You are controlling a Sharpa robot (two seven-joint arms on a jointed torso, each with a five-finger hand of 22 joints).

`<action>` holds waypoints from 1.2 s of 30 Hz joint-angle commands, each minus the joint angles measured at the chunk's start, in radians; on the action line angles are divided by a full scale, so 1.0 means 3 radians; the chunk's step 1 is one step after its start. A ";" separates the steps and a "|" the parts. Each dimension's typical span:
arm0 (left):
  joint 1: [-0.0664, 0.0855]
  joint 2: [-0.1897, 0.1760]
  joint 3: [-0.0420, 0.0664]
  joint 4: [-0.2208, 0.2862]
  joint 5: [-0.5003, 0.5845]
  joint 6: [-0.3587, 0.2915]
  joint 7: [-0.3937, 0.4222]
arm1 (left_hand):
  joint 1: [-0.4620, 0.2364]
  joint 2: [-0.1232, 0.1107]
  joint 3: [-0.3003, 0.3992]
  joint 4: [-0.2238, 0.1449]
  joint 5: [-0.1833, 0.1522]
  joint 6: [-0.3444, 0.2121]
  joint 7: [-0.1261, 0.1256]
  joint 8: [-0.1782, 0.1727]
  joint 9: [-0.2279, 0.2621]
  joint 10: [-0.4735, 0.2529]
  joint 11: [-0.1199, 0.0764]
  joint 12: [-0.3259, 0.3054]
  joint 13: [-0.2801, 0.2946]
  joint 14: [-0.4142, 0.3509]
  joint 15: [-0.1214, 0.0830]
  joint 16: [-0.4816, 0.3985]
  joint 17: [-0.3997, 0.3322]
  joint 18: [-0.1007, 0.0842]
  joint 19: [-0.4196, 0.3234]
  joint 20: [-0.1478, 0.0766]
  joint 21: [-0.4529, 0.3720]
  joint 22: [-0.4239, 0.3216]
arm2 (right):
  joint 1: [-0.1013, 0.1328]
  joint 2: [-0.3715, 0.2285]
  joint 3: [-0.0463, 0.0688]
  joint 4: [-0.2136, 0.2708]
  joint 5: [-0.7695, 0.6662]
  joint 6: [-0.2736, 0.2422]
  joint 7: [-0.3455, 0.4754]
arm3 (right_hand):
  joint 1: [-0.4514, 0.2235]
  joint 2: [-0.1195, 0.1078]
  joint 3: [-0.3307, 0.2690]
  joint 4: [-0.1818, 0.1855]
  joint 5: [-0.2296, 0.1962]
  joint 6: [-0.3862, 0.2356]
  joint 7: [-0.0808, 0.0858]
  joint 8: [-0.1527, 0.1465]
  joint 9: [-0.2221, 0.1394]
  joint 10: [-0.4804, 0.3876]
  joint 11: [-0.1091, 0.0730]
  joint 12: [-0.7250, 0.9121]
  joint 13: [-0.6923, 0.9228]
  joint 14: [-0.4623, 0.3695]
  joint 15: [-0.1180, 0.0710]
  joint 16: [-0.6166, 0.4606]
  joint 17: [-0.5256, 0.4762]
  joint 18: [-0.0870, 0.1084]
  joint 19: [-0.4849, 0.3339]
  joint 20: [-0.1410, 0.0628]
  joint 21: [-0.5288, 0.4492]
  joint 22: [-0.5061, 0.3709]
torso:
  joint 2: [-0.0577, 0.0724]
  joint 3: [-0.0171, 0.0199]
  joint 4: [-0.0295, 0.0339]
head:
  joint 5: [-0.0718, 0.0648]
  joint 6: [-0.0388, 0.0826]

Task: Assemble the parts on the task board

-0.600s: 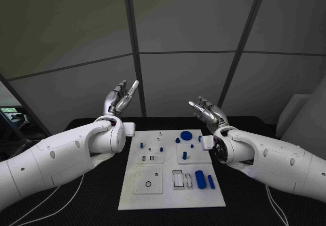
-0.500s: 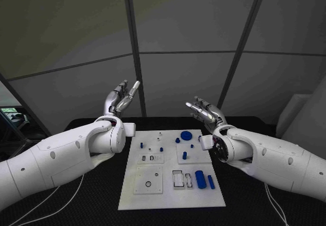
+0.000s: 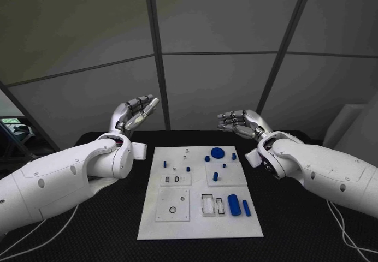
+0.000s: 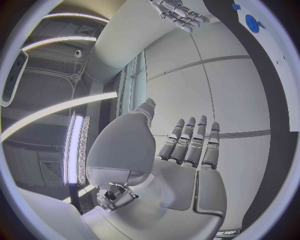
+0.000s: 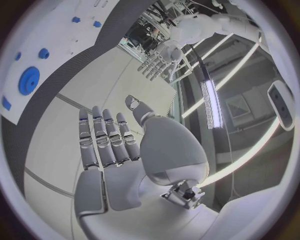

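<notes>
The white task board [image 3: 200,221] lies flat in the middle of the black table [image 3: 287,232]. On it are small blue parts: a round disc [image 3: 217,152] at the far end, a thick cylinder [image 3: 233,203] and a slim bar [image 3: 246,208] near the front right, and several short pegs such as one [image 3: 215,176] standing mid-board. My left hand [image 3: 135,113] is raised high beyond the board's far left corner, fingers straight and holding nothing. My right hand [image 3: 239,122] hovers beyond the far right corner, also holding nothing. The right wrist view shows its fingers [image 5: 105,136] stretched out side by side.
Grey wall panels stand behind the table. Thin white cables [image 3: 49,232] trail over the table beside both arms. In the left wrist view the board's edge with the blue disc [image 4: 252,23] lies far from my left hand [image 4: 187,150], and the right hand [image 4: 180,13] faces it.
The camera has shifted. Both hands stay raised with nothing in them; the right hand has turned so its fingers point more leftward, and the left hand's fingers have tipped slightly.
</notes>
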 commanded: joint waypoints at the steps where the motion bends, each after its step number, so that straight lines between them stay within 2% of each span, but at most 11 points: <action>1: 0.0007 -0.0072 0.0003 0.0087 -0.0203 0.0191 -0.0090 | 0.0289 0.0002 -0.0031 -0.0202 0.0022 0.0829 0.0225 0.0189 0.0071 0.0925 -0.0016 0.0169 0.0034 0.0925 -0.0066 0.0209 0.0088 0.0168 0.0922 0.0028 0.0399 0.0174 | 0.0070 -0.0002 0.0004 -0.0030 -0.1077 0.0061 -0.0197 | 0.0005 -0.0193 0.0136 -0.0167 0.0174 0.0637 0.0002 0.0052 -0.0005 0.0726 -0.0138 -0.0011 0.0001 0.0915 -0.0199 0.0130 0.0069 0.0097 0.0653 -0.0164 0.0271 0.0066 | 0.0056 0.0006 0.0012 | -0.0006 0.0018; 7: 0.0007 -0.0271 0.0003 0.0356 -0.0280 0.0245 -0.0136 | 0.0334 0.0011 -0.0081 -0.0277 0.0020 0.0958 0.0173 0.0151 0.0028 0.1101 -0.0060 0.0076 -0.0016 0.1168 -0.0130 0.0188 0.0122 0.0180 0.1344 -0.0038 0.0606 0.0243 | 0.0242 -0.0008 0.0004 -0.0034 -0.1955 0.0288 -0.0480 | -0.0041 -0.0283 0.0290 -0.0186 0.0134 0.0886 -0.0086 0.0018 -0.0011 0.1079 -0.0258 -0.0131 0.0006 0.1497 -0.0385 0.0211 0.0191 0.0094 0.1098 -0.0373 0.0567 0.0179 | 0.0150 -0.0021 0.0027 | -0.0032 0.0019; 9: 0.0007 -0.0324 0.0003 0.0434 -0.0288 0.0254 -0.0150 | 0.0337 0.0016 -0.0096 -0.0291 0.0019 0.0975 0.0166 0.0132 0.0014 0.1123 -0.0064 0.0043 -0.0023 0.1205 -0.0140 0.0174 0.0130 0.0179 0.1437 -0.0058 0.0654 0.0260 | 0.0296 0.0004 0.0004 -0.0035 -0.2247 0.0421 -0.0597 | -0.0027 -0.0308 0.0284 -0.0183 0.0099 0.0962 -0.0129 0.0019 -0.0005 0.1193 -0.0314 -0.0142 0.0011 0.1792 -0.0470 0.0344 0.0286 0.0098 0.1321 -0.0482 0.0759 0.0272 | 0.0174 -0.0029 0.0035 | -0.0048 0.0008; 13: 0.0007 -0.0407 0.0003 0.0580 -0.0297 0.0268 -0.0171 | 0.0336 0.0026 -0.0125 -0.0313 0.0018 0.1009 0.0160 0.0099 -0.0009 0.1166 -0.0075 -0.0014 -0.0027 0.1290 -0.0167 0.0172 0.0156 0.0175 0.1590 -0.0094 0.0743 0.0294 | 0.0373 0.0040 0.0004 -0.0043 -0.2790 0.0621 -0.0786 | -0.0044 -0.0363 0.0276 -0.0154 0.0084 0.1035 -0.0175 -0.0023 -0.0009 0.1293 -0.0370 -0.0212 0.0016 0.2139 -0.0550 0.0630 0.0506 0.0089 0.1559 -0.0607 0.1057 0.0430 | 0.0231 -0.0040 0.0052 | -0.0075 0.0015; 15: 0.0006 -0.0437 0.0003 0.0645 -0.0299 0.0277 -0.0180 | 0.0333 0.0027 -0.0131 -0.0315 0.0019 0.1013 0.0157 0.0092 -0.0013 0.1172 -0.0075 -0.0026 -0.0027 0.1300 -0.0169 0.0169 0.0161 0.0175 0.1611 -0.0100 0.0756 0.0300 | 0.0393 0.0063 0.0001 -0.0048 -0.2993 0.0688 -0.0853 | -0.0057 -0.0384 0.0297 -0.0132 0.0116 0.1052 -0.0181 -0.0065 -0.0014 0.1328 -0.0407 -0.0260 0.0022 0.2152 -0.0562 0.1004 0.0733 0.0086 0.1643 -0.0651 0.1233 0.0532 | 0.0260 -0.0045 0.0062 | -0.0081 0.0022; 20: 0.0003 -0.0463 0.0003 0.0754 -0.0301 0.0302 -0.0198 | 0.0327 0.0028 -0.0143 -0.0318 0.0019 0.1019 0.0152 0.0079 -0.0019 0.1179 -0.0075 -0.0047 -0.0028 0.1315 -0.0173 0.0165 0.0168 0.0173 0.1643 -0.0108 0.0777 0.0308 | 0.0418 0.0117 -0.0031 -0.0052 -0.3323 0.0853 -0.1018 | -0.0102 -0.0458 0.0334 -0.0087 0.0111 0.0985 -0.0216 -0.0177 -0.0022 0.1091 -0.0361 -0.0341 0.0013 0.2142 -0.0546 0.1516 0.1113 0.0080 0.1655 -0.0650 0.1470 0.0681 | 0.0335 -0.0047 0.0091 | -0.0094 0.0037; 23: 0.0001 -0.0454 0.0003 0.0789 -0.0301 0.0315 -0.0203 | 0.0325 0.0028 -0.0146 -0.0318 0.0019 0.1020 0.0152 0.0076 -0.0021 0.1179 -0.0075 -0.0052 -0.0028 0.1318 -0.0174 0.0163 0.0170 0.0172 0.1649 -0.0109 0.0781 0.0310 | 0.0426 0.0142 -0.0051 -0.0043 -0.3414 0.0938 -0.1083 | -0.0071 -0.0496 0.0336 -0.0041 0.0101 0.0970 -0.0232 -0.0234 -0.0013 0.0958 -0.0332 -0.0319 0.0031 0.2116 -0.0543 0.2126 0.1757 0.0090 0.1636 -0.0635 0.1646 0.0795 | 0.0375 -0.0052 0.0113 | -0.0110 0.0043; 26: -0.0002 -0.0440 0.0003 0.0811 -0.0301 0.0328 -0.0205 | 0.0321 0.0028 -0.0150 -0.0318 0.0019 0.1019 0.0152 0.0072 -0.0023 0.1179 -0.0075 -0.0059 -0.0028 0.1320 -0.0174 0.0161 0.0172 0.0172 0.1655 -0.0111 0.0785 0.0311 | 0.0431 0.0158 -0.0096 -0.0022 -0.3468 0.1006 -0.1127 | -0.0057 -0.0502 0.0335 0.0013 0.0093 0.0957 -0.0243 -0.0261 -0.0010 0.0898 -0.0322 -0.0307 0.0042 0.2095 -0.0531 0.2492 0.2162 0.0086 0.1597 -0.0615 0.1770 0.0879 | 0.0406 -0.0054 0.0127 | -0.0117 0.0044; 29: -0.0004 -0.0437 0.0003 0.0827 -0.0301 0.0334 -0.0206 | 0.0319 0.0028 -0.0153 -0.0318 0.0019 0.1018 0.0155 0.0067 -0.0024 0.1177 -0.0074 -0.0065 -0.0029 0.1320 -0.0174 0.0159 0.0173 0.0171 0.1660 -0.0112 0.0789 0.0313 | 0.0432 0.0166 -0.0118 -0.0008 -0.3489 0.1038 -0.1137 | -0.0044 -0.0508 0.0333 0.0032 0.0088 0.0947 -0.0248 -0.0267 -0.0010 0.0869 -0.0315 -0.0301 0.0044 0.2077 -0.0529 0.2574 0.2247 0.0085 0.1575 -0.0608 0.1816 0.0910 | 0.0440 -0.0054 0.0132 | -0.0129 0.0041; 32: -0.0006 -0.0441 0.0003 0.0845 -0.0301 0.0341 -0.0206 | 0.0316 0.0028 -0.0157 -0.0318 0.0019 0.1017 0.0156 0.0061 -0.0026 0.1172 -0.0072 -0.0076 -0.0030 0.1319 -0.0173 0.0154 0.0175 0.0170 0.1664 -0.0113 0.0792 0.0314 | 0.0433 0.0178 -0.0131 -0.0002 -0.3499 0.1047 -0.1135 | -0.0030 -0.0518 0.0326 0.0045 0.0079 0.0923 -0.0257 -0.0274 -0.0013 0.0820 -0.0303 -0.0304 0.0039 0.2014 -0.0513 0.2451 0.2092 0.0086 0.1531 -0.0601 0.1829 0.0924 | 0.0468 -0.0049 0.0129 | -0.0129 0.0039; 36: -0.0007 -0.0446 0.0004 0.0869 -0.0301 0.0360 -0.0214 | 0.0309 0.0030 -0.0164 -0.0315 0.0019 0.1016 0.0158 0.0053 -0.0029 0.1164 -0.0069 -0.0092 -0.0032 0.1315 -0.0171 0.0147 0.0177 0.0167 0.1666 -0.0114 0.0795 0.0315 | 0.0433 0.0185 -0.0139 0.0007 -0.3505 0.1043 -0.1124 | -0.0020 -0.0518 0.0325 0.0050 0.0077 0.0901 -0.0260 -0.0279 -0.0016 0.0819 -0.0302 -0.0291 0.0041 0.2006 -0.0509 0.2480 0.2132 0.0086 0.1515 -0.0598 0.1838 0.0932 | 0.0497 -0.0044 0.0130 | -0.0136 0.0031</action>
